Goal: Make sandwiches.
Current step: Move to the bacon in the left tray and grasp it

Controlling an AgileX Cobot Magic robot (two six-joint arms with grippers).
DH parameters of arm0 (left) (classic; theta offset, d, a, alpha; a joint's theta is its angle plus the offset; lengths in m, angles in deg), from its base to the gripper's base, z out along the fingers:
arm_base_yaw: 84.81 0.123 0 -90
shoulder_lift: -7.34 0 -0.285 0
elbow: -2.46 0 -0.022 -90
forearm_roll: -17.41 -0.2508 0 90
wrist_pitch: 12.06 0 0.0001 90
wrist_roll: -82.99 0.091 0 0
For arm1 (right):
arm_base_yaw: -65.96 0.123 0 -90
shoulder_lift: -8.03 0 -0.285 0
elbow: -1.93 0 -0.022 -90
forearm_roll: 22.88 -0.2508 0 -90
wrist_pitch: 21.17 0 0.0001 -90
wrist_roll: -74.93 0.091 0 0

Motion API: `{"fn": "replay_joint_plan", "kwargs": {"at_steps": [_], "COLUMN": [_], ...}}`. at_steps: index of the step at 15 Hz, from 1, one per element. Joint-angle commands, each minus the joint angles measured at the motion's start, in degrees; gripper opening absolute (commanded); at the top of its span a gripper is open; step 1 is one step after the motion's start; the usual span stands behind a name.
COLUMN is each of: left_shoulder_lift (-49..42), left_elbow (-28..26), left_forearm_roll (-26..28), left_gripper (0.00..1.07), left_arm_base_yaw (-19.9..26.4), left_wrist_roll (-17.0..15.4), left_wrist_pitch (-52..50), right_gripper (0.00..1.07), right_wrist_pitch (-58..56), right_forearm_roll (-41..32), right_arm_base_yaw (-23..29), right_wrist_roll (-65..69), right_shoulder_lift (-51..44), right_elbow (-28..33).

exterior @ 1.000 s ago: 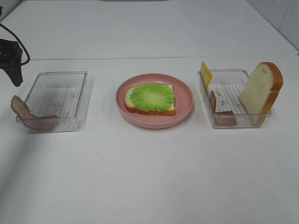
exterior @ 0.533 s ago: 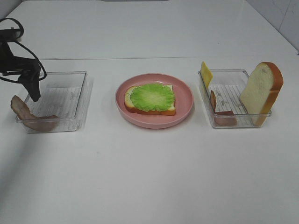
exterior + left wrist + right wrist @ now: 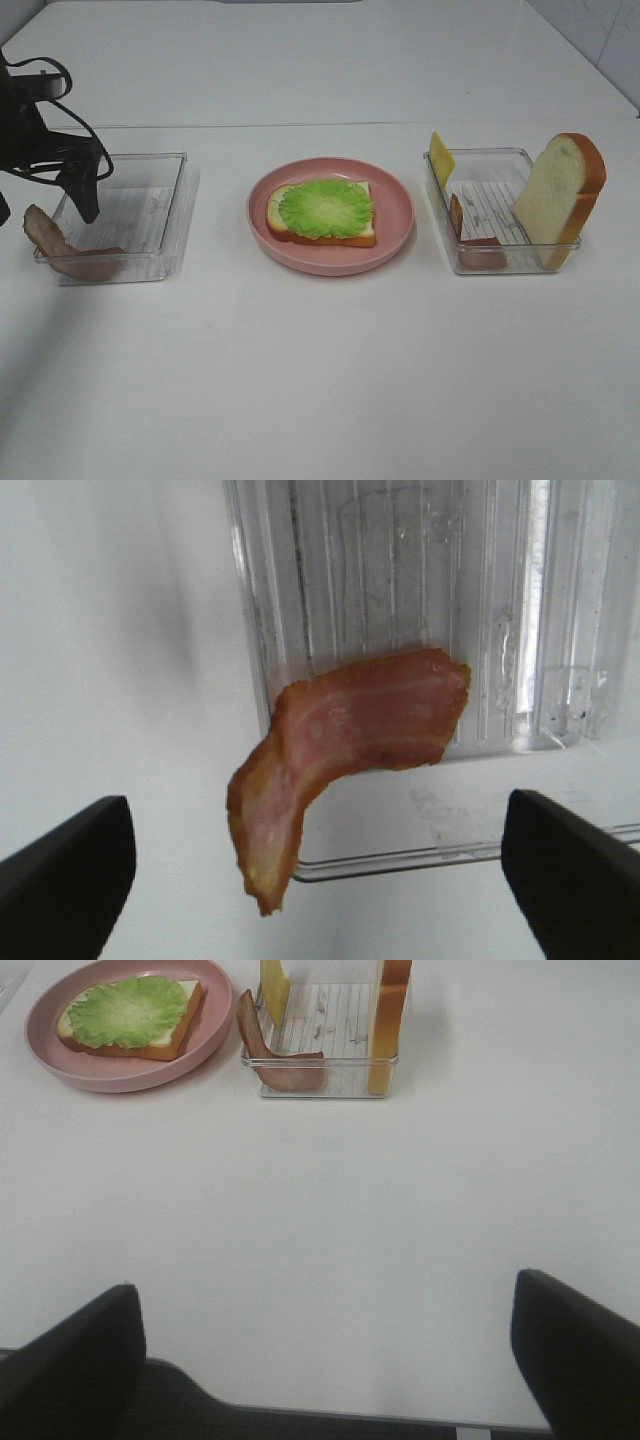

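Black against the white table (image 3: 320,380), hovered with the left gripper (image 3: 318,810) spread wide over a bacon strip (image 3: 340,740), touching nothing. Found that strip draped across the rim of the clear left tray (image 3: 400,560), one end inside, the other hanging outside. Saw the started sandwich (image 3: 322,212) on the pink plate (image 3: 400,215) at centre: bread (image 3: 275,226) under lettuce (image 3: 325,205). Noted cheese (image 3: 441,158), a second bacon strip (image 3: 480,247) and a second bread slice (image 3: 560,195) standing in the right tray (image 3: 490,152). Held the right gripper (image 3: 325,1290) equally wide, empty, above the table.
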Motion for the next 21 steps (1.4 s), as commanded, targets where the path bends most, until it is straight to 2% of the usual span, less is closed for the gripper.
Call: {"fn": "replay_joint_plan", "kwargs": {"at_steps": [1,3,8,9,12,13,16,18,21], "left_shoulder_lift": [1.26,1.60,1.55,1.55,1.55,1.55,1.55,1.55,1.55], "left_elbow": [0.34,0.34,0.29,0.29,0.29,0.29,0.29,0.29,0.29], "left_forearm_roll": [-0.23,-0.23,-0.23,-0.23,-0.29,-0.52,-0.57,-0.63,-0.69], "left_gripper": [0.89,0.88,0.57,0.46,0.38,0.29,0.17,0.00,0.00], "left_arm_base_yaw": [-0.23,-0.23,-0.23,-0.23,-0.23,-0.23,-0.23,-0.23,-0.23], "left_wrist_roll": [-0.46,-0.46,-0.46,-0.40,-0.23,0.00,-0.06,-0.06,0.29], "left_wrist_pitch": [1.49,2.06,2.06,2.06,2.01,2.01,2.01,2.06,2.06], "right_gripper": [0.96,0.96,0.96,0.96,0.96,0.96,0.96,0.96,0.96], "right_wrist_pitch": [0.46,0.46,0.46,0.46,0.46,0.46,0.46,0.46,0.46], "right_forearm_roll": [-0.06,-0.06,-0.06,-0.06,-0.06,-0.06,-0.06,-0.06,-0.06], "right_arm_base_yaw": [-0.11,-0.11,-0.11,-0.11,-0.11,-0.11,-0.11,-0.11,-0.11], "right_wrist_roll": [-0.06,-0.06,-0.06,-0.06,-0.06,-0.06,-0.06,-0.06,-0.06], "right_shoulder_lift": [-1.60,-1.60,-1.60,-1.60,-1.60,-1.60,-1.60,-1.60,-1.60], "right_elbow": [0.23,0.23,0.23,0.23,0.23,0.23,0.23,0.23,0.23]}}
